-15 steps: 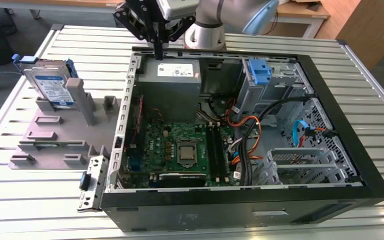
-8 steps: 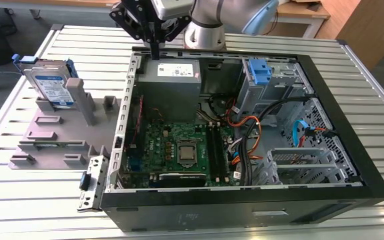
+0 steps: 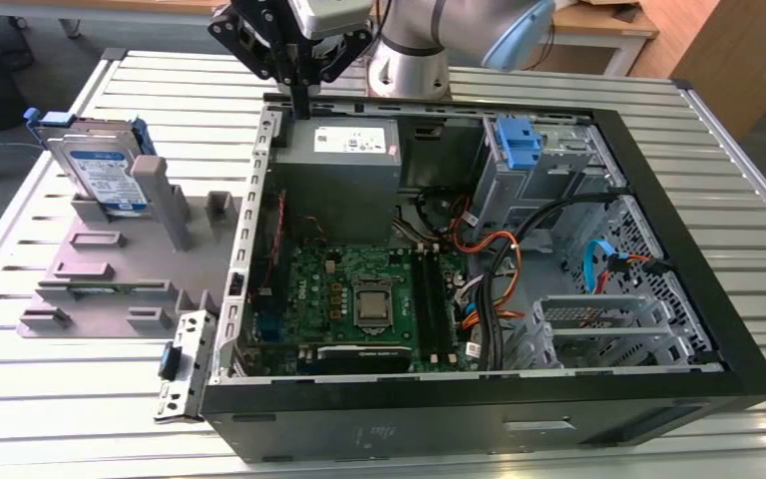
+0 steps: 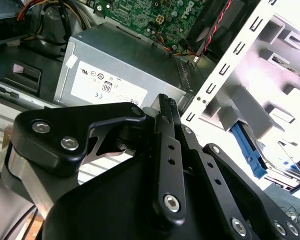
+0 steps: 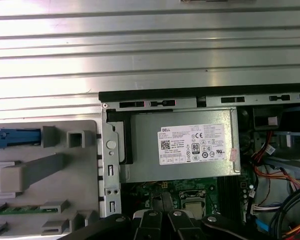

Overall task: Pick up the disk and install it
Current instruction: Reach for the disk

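The disk (image 3: 101,168), a silver drive with a white-and-blue label in a blue carrier, stands on edge in the grey fixture (image 3: 117,284) at the exterior view's left, outside the computer case. Its blue carrier (image 4: 248,151) also shows in the second wrist view, and its blue top edge (image 5: 14,137) in the first wrist view. My gripper (image 3: 300,108) hangs over the case's back left corner, just above the power supply (image 3: 343,150). It is well apart from the disk, shut, with nothing held. In the second wrist view the gripper (image 4: 165,102) points toward the power supply (image 4: 119,70).
The open black computer case (image 3: 702,394) lies on a slatted metal table (image 3: 64,419). Inside it are the motherboard (image 3: 356,294), loose cables (image 3: 517,249), a blue latch piece (image 3: 519,145) on a metal cage, and a silver drive cage (image 3: 609,329). Grey posts (image 3: 171,200) rise from the fixture.
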Robot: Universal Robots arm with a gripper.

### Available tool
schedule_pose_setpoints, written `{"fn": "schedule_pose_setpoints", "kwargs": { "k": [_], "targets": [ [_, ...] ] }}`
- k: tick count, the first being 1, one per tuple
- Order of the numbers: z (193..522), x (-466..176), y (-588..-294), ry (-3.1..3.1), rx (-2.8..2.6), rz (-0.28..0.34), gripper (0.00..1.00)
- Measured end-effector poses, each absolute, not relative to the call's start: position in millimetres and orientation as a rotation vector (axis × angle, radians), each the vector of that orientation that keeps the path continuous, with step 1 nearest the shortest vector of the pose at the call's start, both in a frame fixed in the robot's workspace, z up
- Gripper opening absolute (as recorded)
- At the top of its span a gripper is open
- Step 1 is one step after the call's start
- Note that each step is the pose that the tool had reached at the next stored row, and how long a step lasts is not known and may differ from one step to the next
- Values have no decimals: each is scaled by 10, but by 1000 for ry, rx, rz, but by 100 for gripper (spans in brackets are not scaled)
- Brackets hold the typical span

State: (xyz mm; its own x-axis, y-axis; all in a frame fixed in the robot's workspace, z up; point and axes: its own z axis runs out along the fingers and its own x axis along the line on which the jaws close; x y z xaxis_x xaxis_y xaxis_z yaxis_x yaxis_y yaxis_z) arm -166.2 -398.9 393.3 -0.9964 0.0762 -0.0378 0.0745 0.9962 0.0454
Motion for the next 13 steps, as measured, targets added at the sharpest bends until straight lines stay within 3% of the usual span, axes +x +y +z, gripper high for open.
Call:
{"fn": "schedule_pose_setpoints", "kwargs": {
  "k": [13],
  "targets": [
    [3933, -1665, -3989, 3099, 117, 68, 11]
  ]
}}
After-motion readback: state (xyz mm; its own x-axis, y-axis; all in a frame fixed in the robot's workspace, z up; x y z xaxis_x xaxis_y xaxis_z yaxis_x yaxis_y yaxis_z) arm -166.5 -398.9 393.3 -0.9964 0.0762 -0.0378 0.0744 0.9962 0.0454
